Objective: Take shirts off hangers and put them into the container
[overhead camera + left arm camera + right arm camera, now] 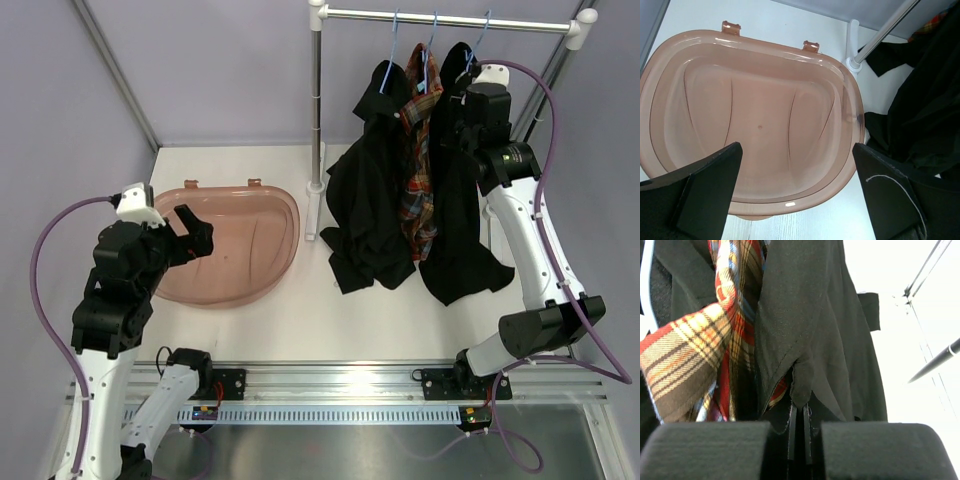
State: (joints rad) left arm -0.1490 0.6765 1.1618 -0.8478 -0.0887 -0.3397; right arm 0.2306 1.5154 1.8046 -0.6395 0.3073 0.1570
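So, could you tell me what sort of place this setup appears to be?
Likely a robotics test cell rather than a home: a white table walled by plain grey panels, a small clothes rail and a tub.

Bright, even light, soft faint shadows; right wrist view background blown out white, foreground soft; small glare on container (790, 204) rim

It looked like a robotics lab: plain grey walls (220, 70), a white table (300, 325), two cabled arms (525, 240) bolted to an aluminium rail (330, 378).
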